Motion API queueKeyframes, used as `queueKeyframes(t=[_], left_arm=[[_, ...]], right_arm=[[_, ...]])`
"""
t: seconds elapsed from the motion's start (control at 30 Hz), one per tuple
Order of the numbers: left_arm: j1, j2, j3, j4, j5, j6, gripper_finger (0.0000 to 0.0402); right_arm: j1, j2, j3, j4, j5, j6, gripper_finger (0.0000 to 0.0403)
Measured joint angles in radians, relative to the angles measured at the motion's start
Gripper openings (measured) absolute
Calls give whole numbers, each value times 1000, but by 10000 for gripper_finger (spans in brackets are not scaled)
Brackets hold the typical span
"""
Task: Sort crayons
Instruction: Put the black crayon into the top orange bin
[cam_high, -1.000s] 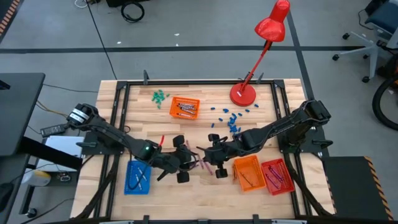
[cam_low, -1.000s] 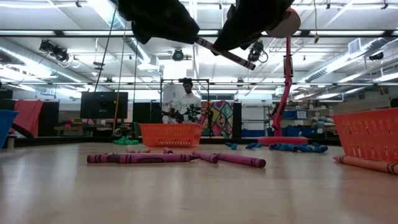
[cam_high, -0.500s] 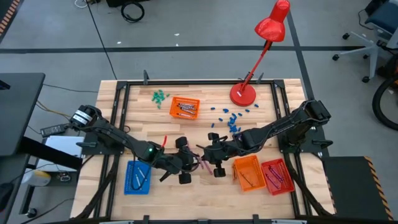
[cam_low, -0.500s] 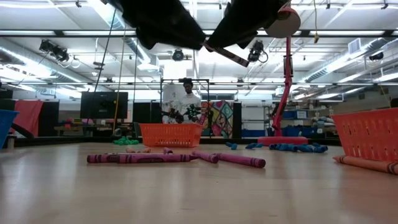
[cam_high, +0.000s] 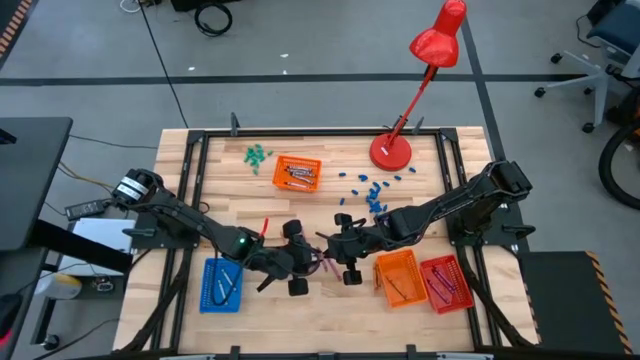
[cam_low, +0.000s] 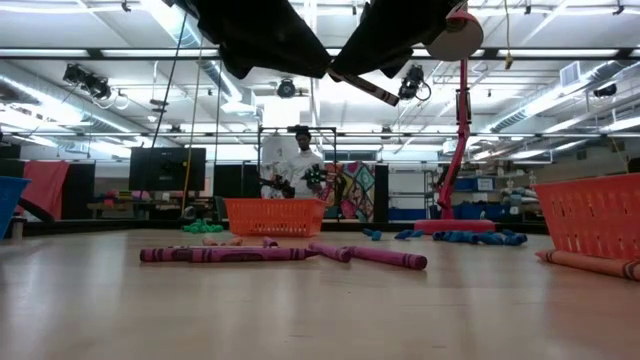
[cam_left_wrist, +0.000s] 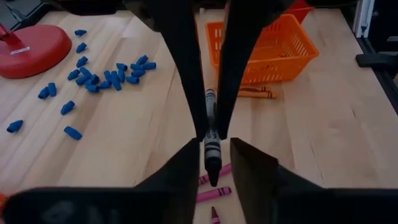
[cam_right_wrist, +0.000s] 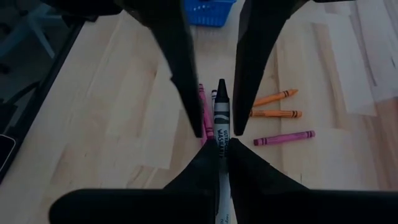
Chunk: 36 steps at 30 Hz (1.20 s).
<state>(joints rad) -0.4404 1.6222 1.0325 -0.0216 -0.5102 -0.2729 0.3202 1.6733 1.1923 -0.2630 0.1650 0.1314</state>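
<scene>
My right gripper (cam_right_wrist: 221, 148) is shut on a grey-white crayon with a black tip (cam_right_wrist: 221, 109), high above the table's middle (cam_high: 332, 252). My left gripper (cam_left_wrist: 213, 149) faces it (cam_high: 308, 260), open. Its fingers (cam_right_wrist: 186, 74) stand on either side of the crayon's free tip; whether they touch it does not show. In the low view the crayon (cam_low: 368, 89) slants between the two dark grippers. Magenta crayons (cam_low: 230, 254) and orange crayons (cam_right_wrist: 273, 98) lie flat on the table below. My right gripper pinches the crayon's paper-wrapped body (cam_right_wrist: 221, 140) between its two fingers. The fingers come slanting down from the table's right side and lie along the crayon. The black tip (cam_right_wrist: 221, 90) sticks out past them toward the left gripper. The crayon is lifted clear of the table.
A blue tray (cam_high: 221, 284) stands near left, an orange tray (cam_high: 396, 278) and a red tray (cam_high: 446, 283) near right, another orange tray (cam_high: 297, 173) at the far side. A red lamp's base (cam_high: 391, 152), blue pieces (cam_high: 375, 195) and green pieces (cam_high: 258, 155) lie farther back.
My left gripper has gone a little toward the table's right, closing in on the right gripper, and its open fingers now stand around more of the crayon's free end. The right gripper has kept the crayon still in the air.
</scene>
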Motion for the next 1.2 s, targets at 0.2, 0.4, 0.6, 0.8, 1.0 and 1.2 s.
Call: queueKeyframes(t=[0.2,0.4,0.6,0.8,1.0,1.2], left_arm=[[6,0,0,0,1,-5,32],[6,0,0,-8,0,-5,32],[6,0,0,-19,0,-5,39],[13,0,0,-32,0,-17,38],[51,0,0,-97,2,-104,38],[157,-48,-1,-194,34,-117,38]], right_arm=[[0,0,0,-2,-1,0,29],[0,1,-1,0,0,11,33],[-8,1,-1,1,-26,55,71],[-7,-15,-1,-57,-28,52,121],[-12,-110,-1,-201,77,50,146],[-5,-249,-1,-372,115,134,146]])
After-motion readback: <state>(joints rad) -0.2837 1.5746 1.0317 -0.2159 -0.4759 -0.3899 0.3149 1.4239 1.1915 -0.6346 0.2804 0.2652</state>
